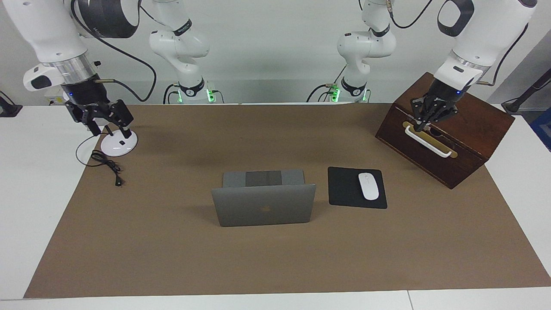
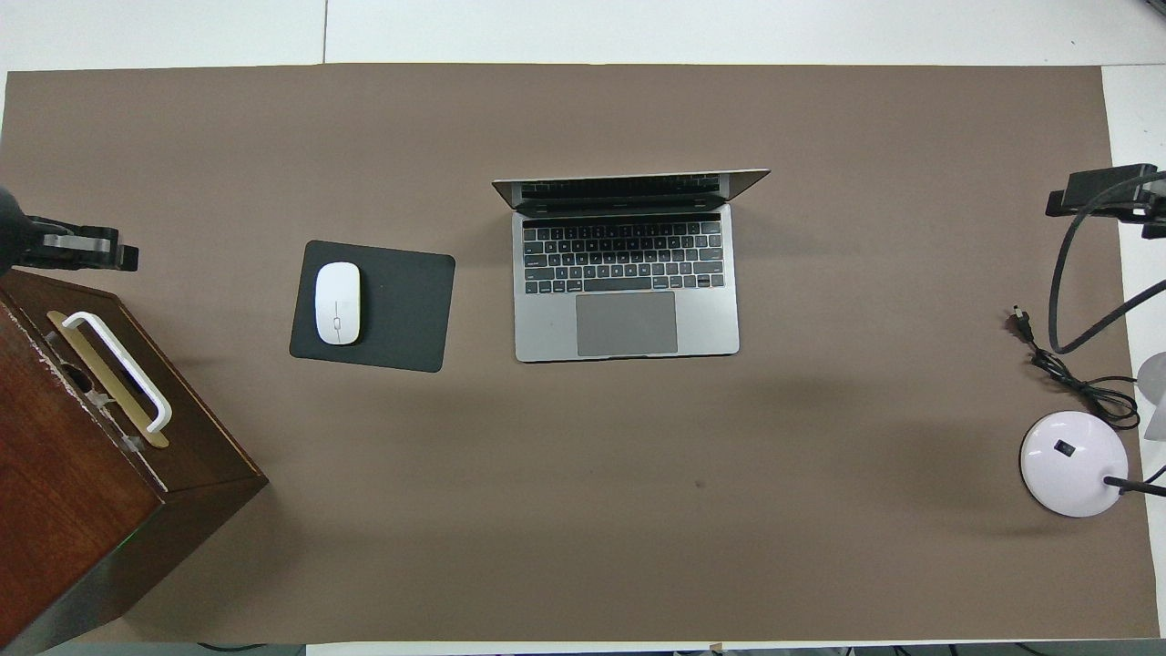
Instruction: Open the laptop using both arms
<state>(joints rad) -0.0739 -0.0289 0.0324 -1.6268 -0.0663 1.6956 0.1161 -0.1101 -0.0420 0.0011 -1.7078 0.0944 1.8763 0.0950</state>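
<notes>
The laptop [image 1: 263, 202] stands open mid-worktop, well apart from both my hands. My left hand [image 1: 424, 122], fingers together, hovers beside the wooden box [image 1: 469, 129]; my right hand [image 1: 107, 125], fingers spread, beyond the lamp base [image 1: 118, 144].

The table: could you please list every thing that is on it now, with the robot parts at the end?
table: one, white, under everything
mat: one, brown, covers most of the table
laptop: one, silver-grey, open, middle of the mat
mouse pad: one, black, beside the laptop toward the left arm's end
mouse: one, white, on the mouse pad
wooden box: one, dark brown with a white handle, left arm's end
lamp base: one, white, round, right arm's end
cable: one, black, beside the lamp base
left gripper: one, black, in the air beside the wooden box
right gripper: one, black, open, in the air beyond the lamp base
</notes>
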